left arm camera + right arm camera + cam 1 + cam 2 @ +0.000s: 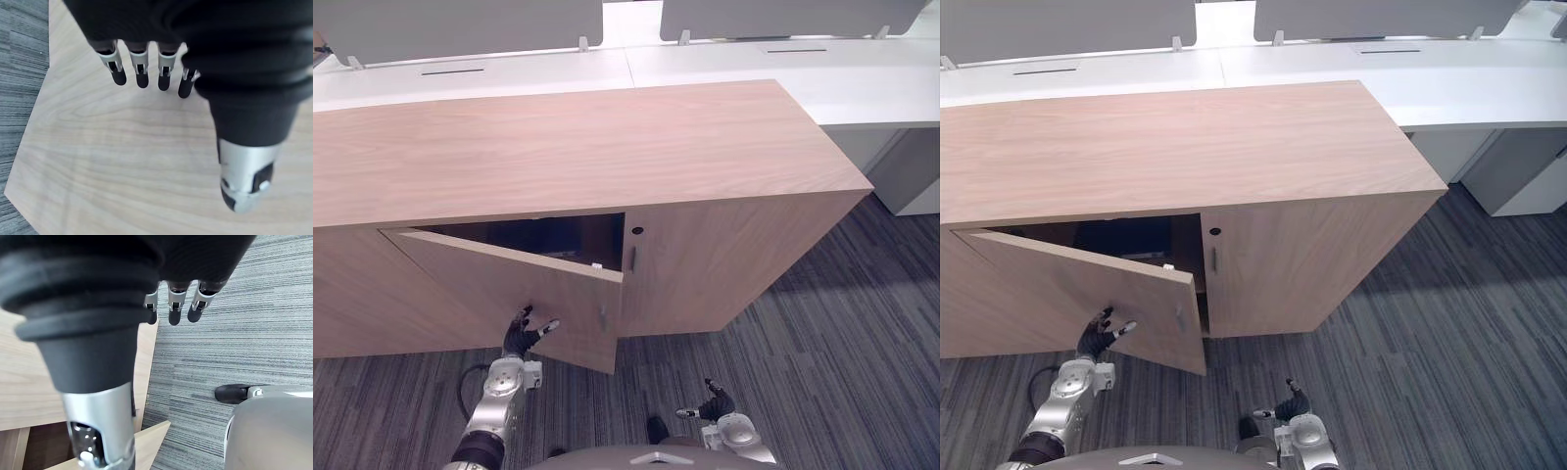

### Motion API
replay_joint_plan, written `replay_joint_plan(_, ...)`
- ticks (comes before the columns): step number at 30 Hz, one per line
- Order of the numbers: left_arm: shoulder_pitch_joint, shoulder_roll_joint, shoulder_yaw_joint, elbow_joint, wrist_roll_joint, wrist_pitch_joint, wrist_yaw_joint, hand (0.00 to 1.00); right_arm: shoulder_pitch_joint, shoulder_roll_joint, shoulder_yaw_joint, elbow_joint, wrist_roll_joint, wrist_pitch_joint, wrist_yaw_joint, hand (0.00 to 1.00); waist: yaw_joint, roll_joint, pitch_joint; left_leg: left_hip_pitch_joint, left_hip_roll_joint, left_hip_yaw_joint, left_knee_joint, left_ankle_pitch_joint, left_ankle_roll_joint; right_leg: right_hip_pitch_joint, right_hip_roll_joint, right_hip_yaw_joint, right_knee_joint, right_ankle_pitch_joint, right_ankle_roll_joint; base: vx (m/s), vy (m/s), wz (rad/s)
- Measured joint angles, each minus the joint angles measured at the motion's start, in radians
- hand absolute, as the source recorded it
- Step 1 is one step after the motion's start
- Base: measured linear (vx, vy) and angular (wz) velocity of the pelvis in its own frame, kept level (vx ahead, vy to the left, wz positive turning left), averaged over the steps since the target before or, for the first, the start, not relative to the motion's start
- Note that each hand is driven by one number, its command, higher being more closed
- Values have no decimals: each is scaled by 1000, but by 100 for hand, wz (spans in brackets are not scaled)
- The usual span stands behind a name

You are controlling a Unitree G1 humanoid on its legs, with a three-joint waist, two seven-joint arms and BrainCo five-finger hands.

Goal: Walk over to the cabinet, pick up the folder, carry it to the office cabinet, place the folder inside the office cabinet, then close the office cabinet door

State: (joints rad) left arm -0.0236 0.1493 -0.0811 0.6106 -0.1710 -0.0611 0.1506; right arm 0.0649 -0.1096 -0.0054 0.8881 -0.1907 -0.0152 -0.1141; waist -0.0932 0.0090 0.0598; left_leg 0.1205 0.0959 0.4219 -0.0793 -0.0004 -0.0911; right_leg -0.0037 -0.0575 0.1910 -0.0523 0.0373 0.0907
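Office cabinet door (529, 294) stands ajar, hinged on its left side, and the step in hand looks to be shutting it. The left hand (521, 336) lies low on the door's outer face, its fingers (142, 73) straight and apart, tips on the wood, thumb out to the side. To do it well, I judge: keep the palm flat, push nearer the free edge by the handle (603, 315), and follow the arc until the door sits flush. The right hand (715, 404) hangs over the carpet (822, 323), fingers loose, holding nothing. A dark shape (1121, 235) in the opening may be the folder; I cannot tell. Count: 1 office cabinet (587, 147), 2 doors, 2 handles, 1 lock (636, 231), 2 white worktops (509, 73) behind
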Motion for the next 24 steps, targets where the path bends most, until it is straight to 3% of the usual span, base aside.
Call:
replay_joint_plan(6, -54, 9, -1, 42, 1, 3, 18, 0, 2, -1, -16, 3, 10, 1, -2, 0, -25, 1, -20, -37, -4, -8, 0, 3, 3, -32, -5, -10, -3, 3, 2, -6, -9, 3)
replay_joint_plan(24, -16, 6, -8, 85, 20, 2, 1, 0, 21, -20, -56, 75, 37, 21, -7, 0, -20, -6, -28, -36, -18, -75, 0, 11, 11, -18, -15, -40, -13, 7, 5, -20, -15, 4)
